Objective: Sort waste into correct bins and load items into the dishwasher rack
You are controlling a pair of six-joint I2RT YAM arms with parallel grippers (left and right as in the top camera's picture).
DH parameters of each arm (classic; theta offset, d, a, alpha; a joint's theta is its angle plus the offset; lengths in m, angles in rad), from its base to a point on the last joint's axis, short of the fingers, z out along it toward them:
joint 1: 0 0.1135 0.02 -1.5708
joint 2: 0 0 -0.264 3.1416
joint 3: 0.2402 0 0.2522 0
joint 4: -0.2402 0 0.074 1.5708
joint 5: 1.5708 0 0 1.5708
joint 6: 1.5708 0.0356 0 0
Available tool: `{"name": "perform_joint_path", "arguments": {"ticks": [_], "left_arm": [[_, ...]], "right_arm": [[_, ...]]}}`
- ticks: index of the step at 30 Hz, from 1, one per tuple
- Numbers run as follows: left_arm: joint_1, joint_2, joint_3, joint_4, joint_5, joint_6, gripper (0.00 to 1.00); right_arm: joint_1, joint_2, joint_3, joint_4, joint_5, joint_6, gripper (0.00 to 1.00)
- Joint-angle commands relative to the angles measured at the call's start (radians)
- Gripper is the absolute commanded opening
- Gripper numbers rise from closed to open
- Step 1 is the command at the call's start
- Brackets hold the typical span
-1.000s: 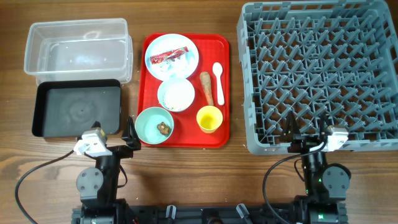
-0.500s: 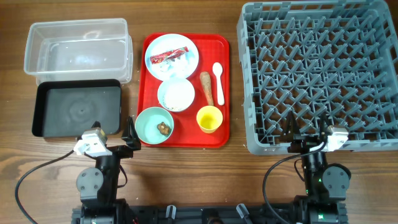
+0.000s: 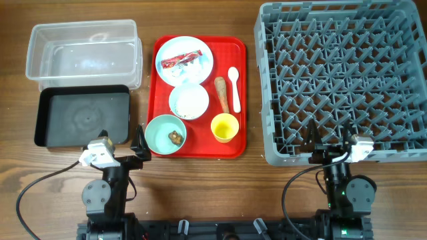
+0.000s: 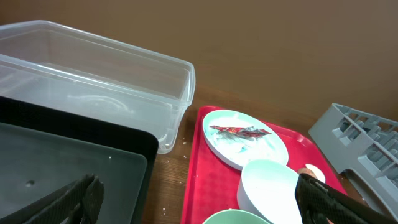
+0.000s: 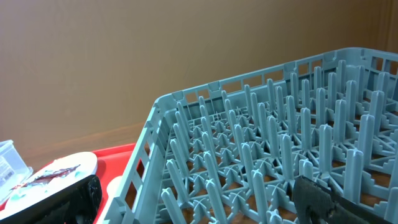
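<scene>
Print on red-and-white wrapper (image 3: 181,61) too small to read. Left gripper (image 4: 198,186) and right gripper (image 5: 196,186) both spread wide.

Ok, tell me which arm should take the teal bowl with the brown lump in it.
Left. The left fingers stand open beside the teal bowl at the red tray's near corner; the right fingers sit at the dishwasher rack, across the tray.

We see the serving tray (image 3: 235,143) in the middle, the rack (image 3: 340,80) at its 3 o'clock, the tub (image 3: 83,57) at 10 and the shallow tray (image 3: 83,120) at 9. On the serving tray, the plate (image 3: 205,53) holding the wrapper (image 3: 181,61) sits at 12, the cup (image 3: 224,127) at 5.
</scene>
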State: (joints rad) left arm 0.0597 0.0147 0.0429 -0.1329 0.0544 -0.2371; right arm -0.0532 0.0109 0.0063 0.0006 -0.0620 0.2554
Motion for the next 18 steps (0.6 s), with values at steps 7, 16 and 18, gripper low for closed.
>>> {"name": "perform_joint_path", "arguments": {"ticks": [7, 16, 18], "left_arm": [[-0.004, -0.009, -0.01, 0.014, 0.005, 0.013, 1.0], [-0.004, -0.009, -0.008, 0.088, 0.005, 0.021, 1.0], [-0.003, -0.002, 0.007, 0.092, 0.005, 0.021, 1.0]], "right_arm": [[0.0, -0.003, -0.001, 0.002, 0.009, 0.011, 0.99], [0.0, -0.003, -0.001, 0.028, -0.085, 0.006, 1.0], [0.0, -0.003, 0.003, 0.062, -0.133, 0.006, 1.0]]}}
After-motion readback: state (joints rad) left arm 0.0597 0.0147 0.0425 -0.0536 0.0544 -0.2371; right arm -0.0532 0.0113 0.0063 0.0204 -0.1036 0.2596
